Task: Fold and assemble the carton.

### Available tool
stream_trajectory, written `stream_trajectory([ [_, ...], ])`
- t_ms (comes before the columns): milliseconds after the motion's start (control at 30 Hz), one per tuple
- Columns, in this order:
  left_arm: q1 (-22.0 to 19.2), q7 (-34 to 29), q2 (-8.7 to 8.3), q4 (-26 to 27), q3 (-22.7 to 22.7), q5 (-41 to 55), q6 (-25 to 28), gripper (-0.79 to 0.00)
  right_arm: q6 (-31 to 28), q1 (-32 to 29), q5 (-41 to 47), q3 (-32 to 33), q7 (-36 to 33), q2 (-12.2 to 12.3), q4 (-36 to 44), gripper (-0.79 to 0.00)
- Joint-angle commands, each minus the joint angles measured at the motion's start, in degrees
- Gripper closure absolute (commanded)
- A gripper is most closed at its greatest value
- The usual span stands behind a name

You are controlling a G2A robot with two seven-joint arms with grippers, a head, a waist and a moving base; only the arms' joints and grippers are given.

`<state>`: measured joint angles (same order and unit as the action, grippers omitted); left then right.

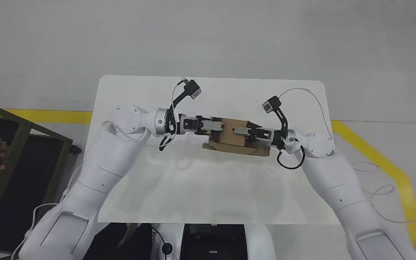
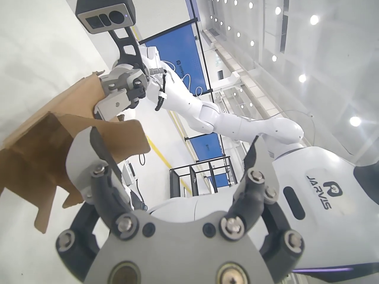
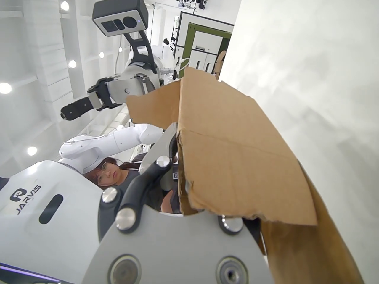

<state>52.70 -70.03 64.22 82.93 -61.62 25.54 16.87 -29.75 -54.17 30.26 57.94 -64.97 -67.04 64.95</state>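
The brown carton [image 1: 227, 142] is held part-folded above the middle of the white table [image 1: 195, 188], open and with loose flaps. My left gripper [image 1: 214, 125] is at the carton's left end, open. In the left wrist view the left gripper [image 2: 174, 137] has one finger [image 2: 100, 149] against a flap of the carton [image 2: 35, 149] and the other far apart in free air. My right gripper [image 1: 247, 132] is at the carton's right end. In the right wrist view the right gripper [image 3: 177, 143] is shut on a wall of the carton [image 3: 231, 155], which hides one of its fingers.
A dark rack [image 1: 19, 162] stands on the floor beside the table's left edge. Yellow floor tape [image 1: 364, 146] runs past the right side. The table has bare room in front of the carton and behind it.
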Motion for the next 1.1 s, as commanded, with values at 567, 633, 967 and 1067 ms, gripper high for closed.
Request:
stream_trajectory([
  [567, -3.95, 1.59, 1.00, -2.17, 3.26, -1.63, 0.10, -0.785, 0.63, -1.47, -0.95, 0.88, -0.08, 0.17, 2.77, 0.000],
  [633, -3.74, 1.93, 0.81, -2.35, 2.27, -1.41, 0.58, -0.785, 0.60, -1.45, -0.74, 1.17, -0.15, 0.21, 2.59, 0.000],
  [967, -1.92, 1.45, -0.09, -2.90, -1.03, -1.20, 1.26, -0.785, 0.56, -1.83, 0.67, 3.79, -0.02, 0.68, 2.50, 0.000],
  [1067, -1.72, 1.56, -0.14, -3.29, -1.03, -1.42, 1.02, -0.785, 0.78, -2.19, 1.02, 4.24, -0.22, 0.79, 3.25, 0.000],
])
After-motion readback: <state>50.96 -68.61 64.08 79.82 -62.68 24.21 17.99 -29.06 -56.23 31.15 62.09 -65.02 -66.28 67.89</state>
